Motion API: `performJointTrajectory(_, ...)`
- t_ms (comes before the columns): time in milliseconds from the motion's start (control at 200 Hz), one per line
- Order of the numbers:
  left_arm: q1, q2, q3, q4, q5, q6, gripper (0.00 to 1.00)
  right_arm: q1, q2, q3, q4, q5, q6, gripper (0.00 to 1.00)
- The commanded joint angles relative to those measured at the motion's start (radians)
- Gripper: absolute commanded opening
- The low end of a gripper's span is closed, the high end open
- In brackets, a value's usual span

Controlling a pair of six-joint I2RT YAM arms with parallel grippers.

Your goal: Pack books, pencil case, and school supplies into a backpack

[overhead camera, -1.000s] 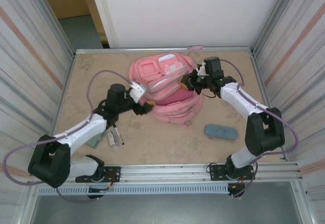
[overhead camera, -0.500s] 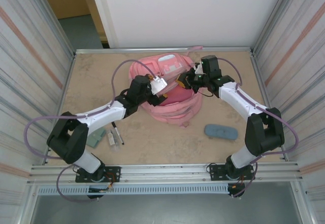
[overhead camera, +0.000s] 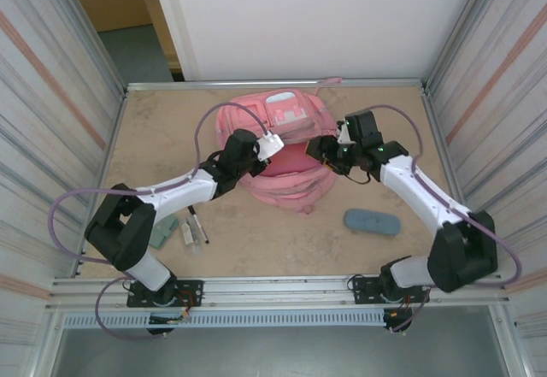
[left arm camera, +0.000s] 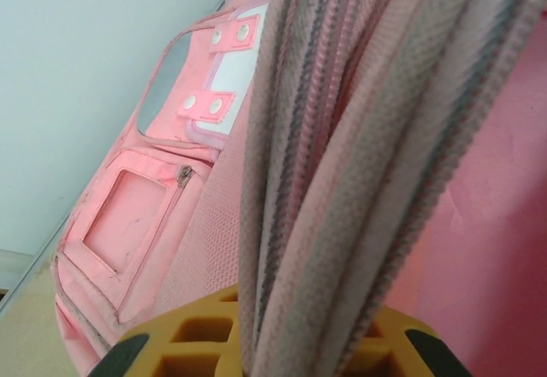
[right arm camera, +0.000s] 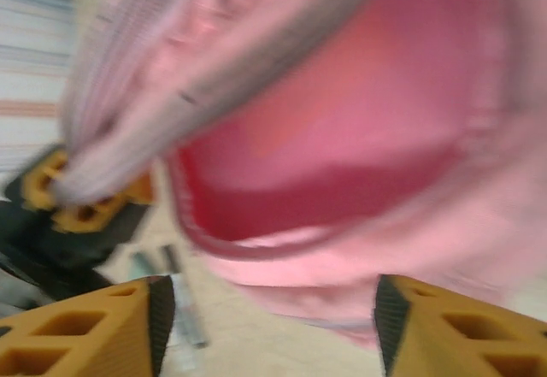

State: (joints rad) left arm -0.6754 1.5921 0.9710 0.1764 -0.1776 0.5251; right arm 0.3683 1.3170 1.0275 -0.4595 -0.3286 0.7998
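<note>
Well, pinching a bunched fold of the backpack [overhead camera: 286, 185] along its zip edge in the left gripper [left arm camera: 273, 351], jaws closed down on the fabric. Holding the right gripper [right arm camera: 269, 326] wide open at the bag's gaping mouth, gripping nothing. Got the pencil case [overhead camera: 372, 221] lying on the table [overhead camera: 256, 253] near the right arm, marker [overhead camera: 199, 226] and grey-green block [overhead camera: 161, 233] by the left.

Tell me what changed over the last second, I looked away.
The left gripper swung right from beside the backpack and shut on the rim of its opening. The right gripper opened and eased back toward its base. The pencil case and marker stayed put.
</note>
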Motion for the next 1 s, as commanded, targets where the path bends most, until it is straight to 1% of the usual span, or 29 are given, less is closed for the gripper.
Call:
performJointTrajectory(0,0.013,0.026,0.044,-0.017,-0.045,-0.004,0.0,-0.031,-0.14,-0.081,-0.281,0.373,0.038,0.78)
performJointTrajectory(25,0.013,0.028,0.051,-0.028,-0.039,-0.01,0.0,-0.035,-0.17,-0.102,-0.331,0.442,0.111,0.81)
performJointTrajectory(70,0.01,0.028,0.06,-0.048,-0.027,-0.021,0.0,-0.036,-0.216,-0.14,-0.406,0.509,0.202,0.86)
performJointTrajectory(90,0.01,0.028,0.063,-0.054,-0.022,-0.024,0.0,-0.034,-0.239,-0.16,-0.428,0.527,0.234,0.86)
performJointTrajectory(110,0.009,0.026,0.065,-0.059,-0.016,-0.029,0.0,-0.033,-0.259,-0.178,-0.445,0.537,0.265,0.9)
performJointTrajectory(135,0.008,0.025,0.065,-0.059,-0.008,-0.031,0.0,-0.032,-0.281,-0.199,-0.468,0.549,0.306,0.91)
performJointTrajectory(155,0.006,0.024,0.066,-0.06,-0.001,-0.031,0.0,-0.032,-0.296,-0.214,-0.487,0.549,0.336,0.98)
performJointTrajectory(175,0.006,0.023,0.066,-0.059,0.004,-0.032,0.0,-0.034,-0.308,-0.228,-0.502,0.554,0.358,1.0)
performJointTrajectory(205,0.005,0.023,0.065,-0.056,0.007,-0.036,0.0,-0.035,-0.319,-0.246,-0.529,0.552,0.428,0.99)
performJointTrajectory(281,0.004,0.021,0.067,-0.056,0.018,-0.046,0.0,-0.057,-0.317,-0.285,-0.559,0.513,0.488,0.99)
performJointTrajectory(391,0.003,0.004,0.085,-0.072,0.046,-0.059,0.0,-0.15,-0.245,-0.316,-0.529,0.392,0.489,0.99)
performJointTrajectory(501,0.002,-0.007,0.103,-0.073,0.078,-0.075,0.0,-0.205,-0.154,-0.303,-0.487,0.305,0.473,0.99)
performJointTrajectory(636,-0.002,-0.007,0.129,-0.101,0.112,-0.079,0.0,-0.227,-0.086,-0.283,-0.444,0.312,0.483,0.99)
performJointTrajectory(792,-0.005,-0.001,0.14,-0.125,0.124,-0.091,0.0,-0.252,-0.028,-0.343,-0.379,0.249,0.556,0.99)
performJointTrajectory(912,-0.009,-0.006,0.135,-0.13,0.126,-0.089,0.0,-0.256,-0.007,-0.383,-0.298,0.248,0.597,1.0)
performJointTrajectory(997,-0.011,-0.01,0.141,-0.141,0.126,-0.092,0.0,-0.258,-0.001,-0.402,-0.25,0.233,0.61,0.91)
